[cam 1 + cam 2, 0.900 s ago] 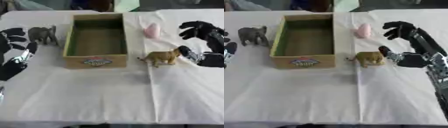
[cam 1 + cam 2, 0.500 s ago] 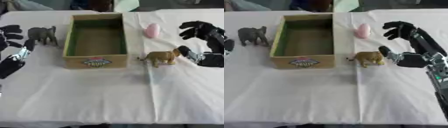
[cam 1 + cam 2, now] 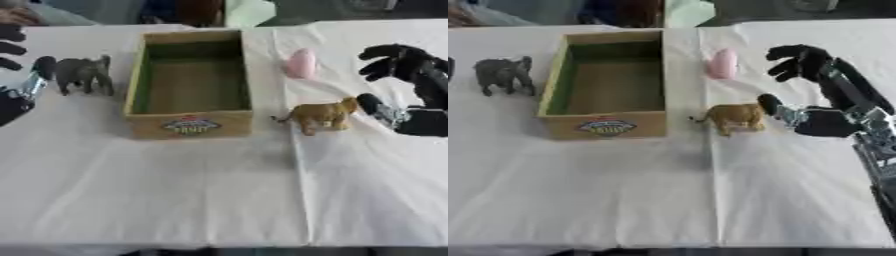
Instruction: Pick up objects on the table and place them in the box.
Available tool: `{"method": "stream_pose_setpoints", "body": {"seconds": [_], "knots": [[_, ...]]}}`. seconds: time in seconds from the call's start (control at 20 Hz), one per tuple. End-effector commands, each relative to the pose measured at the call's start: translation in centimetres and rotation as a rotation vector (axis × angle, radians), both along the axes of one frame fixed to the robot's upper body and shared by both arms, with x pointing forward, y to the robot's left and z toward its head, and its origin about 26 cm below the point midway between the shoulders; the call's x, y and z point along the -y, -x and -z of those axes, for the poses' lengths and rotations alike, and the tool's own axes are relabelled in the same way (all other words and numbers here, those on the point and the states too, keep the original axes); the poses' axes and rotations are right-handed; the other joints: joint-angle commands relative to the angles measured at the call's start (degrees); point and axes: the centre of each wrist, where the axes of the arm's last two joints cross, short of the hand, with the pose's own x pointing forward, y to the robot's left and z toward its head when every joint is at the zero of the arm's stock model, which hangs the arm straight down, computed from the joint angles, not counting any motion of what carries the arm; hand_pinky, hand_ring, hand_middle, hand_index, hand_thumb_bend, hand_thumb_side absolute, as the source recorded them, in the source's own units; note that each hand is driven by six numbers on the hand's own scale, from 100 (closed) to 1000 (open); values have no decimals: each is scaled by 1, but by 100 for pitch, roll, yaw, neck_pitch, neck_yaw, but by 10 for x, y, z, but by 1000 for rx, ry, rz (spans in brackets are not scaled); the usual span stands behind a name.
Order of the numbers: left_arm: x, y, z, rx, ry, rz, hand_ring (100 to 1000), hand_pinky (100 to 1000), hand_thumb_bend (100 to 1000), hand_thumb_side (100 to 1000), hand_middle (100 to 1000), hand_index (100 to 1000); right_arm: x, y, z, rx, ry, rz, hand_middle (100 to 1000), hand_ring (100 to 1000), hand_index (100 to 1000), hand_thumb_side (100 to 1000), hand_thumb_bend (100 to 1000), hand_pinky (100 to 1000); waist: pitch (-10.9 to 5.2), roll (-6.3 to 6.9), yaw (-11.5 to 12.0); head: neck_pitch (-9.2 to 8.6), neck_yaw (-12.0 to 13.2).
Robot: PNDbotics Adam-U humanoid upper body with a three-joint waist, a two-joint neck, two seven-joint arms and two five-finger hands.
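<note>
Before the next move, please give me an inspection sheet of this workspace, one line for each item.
Surface: table under a white cloth.
Job's things: cardboard box empty; grey elephant left of it; tan lion and pink object right of it.
Clutter: nothing seen.
Hands: right hand open, thumb close to the lion; left hand open at the left edge, beside the elephant.
Cables: nothing seen.
Surroundings: dark, blurred shapes past the far edge.

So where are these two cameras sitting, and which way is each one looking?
Left eye view: in the robot's head, looking down at the table; shows the left hand at the left edge and the right hand.
Right eye view: beside it, same downward look; the right hand shows fully, the left hand barely.
Both share the box, elephant, lion and pink object.
</note>
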Motion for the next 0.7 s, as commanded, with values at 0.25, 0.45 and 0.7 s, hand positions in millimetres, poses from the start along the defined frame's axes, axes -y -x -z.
{"method": "stream_pose_setpoints", "body": {"seconds": [0.25, 0.45, 0.7], "knots": [[-54, -40, -30, -199, -283, -122, 728, 686, 392, 501, 729, 842, 1, 1, -4, 4, 21, -18, 787, 735, 873, 394, 361, 704, -141, 25, -152, 37, 91], [-64, -64, -32, -253, -363, -155, 726, 692, 389, 483, 727, 839, 0, 1, -3, -3, 28, -26, 787, 735, 873, 395, 361, 704, -170, 48, -250, 40, 121], [-60, -88, -20, -295, -382, -143, 738, 705, 380, 456, 737, 841, -1, 0, -2, -10, 32, -34, 787, 735, 873, 397, 362, 705, -195, 61, -326, 40, 130]]}}
